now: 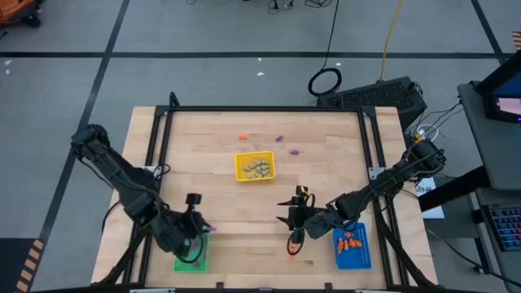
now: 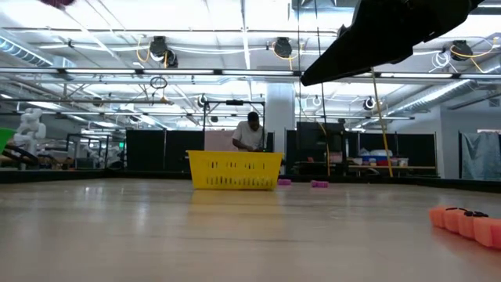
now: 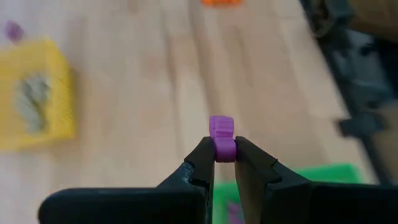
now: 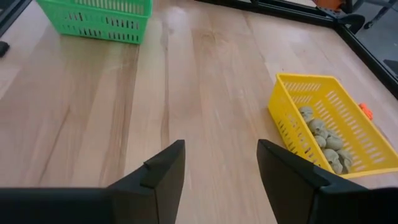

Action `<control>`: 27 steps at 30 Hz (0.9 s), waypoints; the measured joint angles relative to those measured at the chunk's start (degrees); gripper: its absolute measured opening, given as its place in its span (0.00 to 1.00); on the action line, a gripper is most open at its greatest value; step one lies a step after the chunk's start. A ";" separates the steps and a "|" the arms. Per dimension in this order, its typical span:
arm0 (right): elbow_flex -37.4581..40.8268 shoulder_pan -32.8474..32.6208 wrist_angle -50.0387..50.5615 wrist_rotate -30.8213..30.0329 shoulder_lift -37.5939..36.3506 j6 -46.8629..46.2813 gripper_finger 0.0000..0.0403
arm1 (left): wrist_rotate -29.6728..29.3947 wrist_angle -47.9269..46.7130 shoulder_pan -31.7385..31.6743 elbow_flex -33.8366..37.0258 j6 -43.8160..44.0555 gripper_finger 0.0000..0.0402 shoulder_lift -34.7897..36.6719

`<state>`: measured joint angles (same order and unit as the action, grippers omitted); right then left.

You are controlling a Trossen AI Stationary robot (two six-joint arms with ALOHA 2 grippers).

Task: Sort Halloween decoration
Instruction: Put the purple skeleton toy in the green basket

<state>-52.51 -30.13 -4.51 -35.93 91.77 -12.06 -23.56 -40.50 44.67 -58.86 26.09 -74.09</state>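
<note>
Left gripper point(image 3: 224, 163), clamped on a purple trinket point(image 3: 222, 137), hovers just above the green tray point(image 1: 192, 259); right gripper point(image 4: 221, 171) gapes empty.

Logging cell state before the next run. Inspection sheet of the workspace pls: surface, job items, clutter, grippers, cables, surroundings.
Surface: wooden table, black frame around it.
Job's things: pale trinkets in the yellow tray; orange trinkets in the blue tray; green tray under the left arm; loose purple trinkets and an orange one at the far side.
Clutter: nothing seen.
Grippers: left gripper shut on a purple trinket above the green tray's edge; right gripper open, empty, beside the blue tray.
Cables: coiled black cable and a yellow cable on the floor.
Surroundings: a person stands beyond the table.
</note>
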 joint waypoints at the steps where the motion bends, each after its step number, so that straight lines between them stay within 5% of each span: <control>1: 0.00 0.00 0.01 -0.01 0.00 -0.16 0.46 | 1.76 -1.77 0.26 -1.10 2.27 0.10 -0.12; 14: 0.00 0.13 -1.09 -0.01 0.00 0.86 0.46 | 24.17 -8.12 2.89 -2.59 24.53 0.10 -5.49; 27: 0.00 0.13 -1.27 -0.01 0.02 0.77 0.46 | 26.64 -7.88 2.83 -2.59 28.48 0.10 -13.19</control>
<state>-52.51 -30.00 -5.78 -35.94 91.79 -11.29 3.08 -48.37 47.51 -61.45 54.57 -87.28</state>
